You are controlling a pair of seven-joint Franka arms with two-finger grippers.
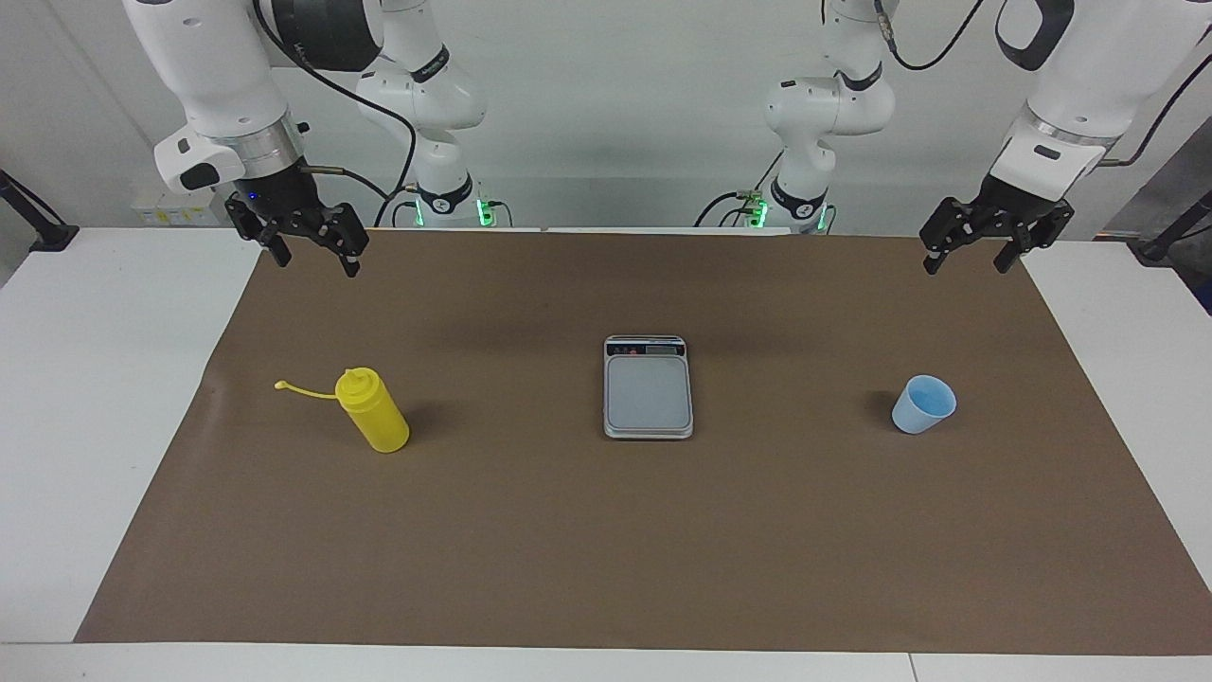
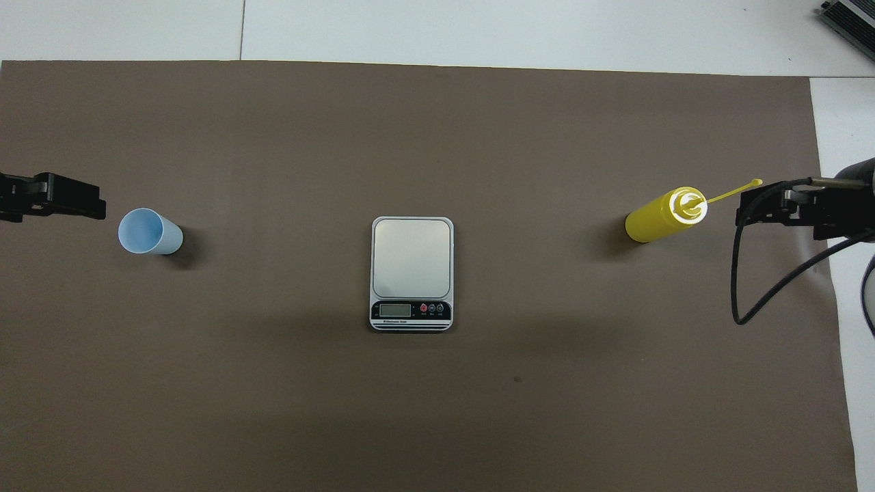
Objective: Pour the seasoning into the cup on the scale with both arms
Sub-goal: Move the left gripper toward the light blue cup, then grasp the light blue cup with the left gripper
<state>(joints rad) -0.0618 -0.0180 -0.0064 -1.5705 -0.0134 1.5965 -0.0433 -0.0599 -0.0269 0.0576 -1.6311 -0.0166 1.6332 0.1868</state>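
While both arms wait with spread fingers, left end effector (image 1: 975, 250) and right end effector (image 1: 314, 252) hang above the counter (image 1: 606, 530); from the scale (image 1: 648, 387), overhead, cup (image 1: 923, 404) sits at nine o'clock, seasoning (image 1: 372, 409) at three.

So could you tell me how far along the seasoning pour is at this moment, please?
Nothing is done yet. The cup stands on the brown mat toward the left arm's end, not on the scale, whose plate is bare. The bottle stands upright toward the right arm's end. Both the left gripper and right gripper hang open and hold nothing. Left: put the cup on the scale, lift the bottle, pour.
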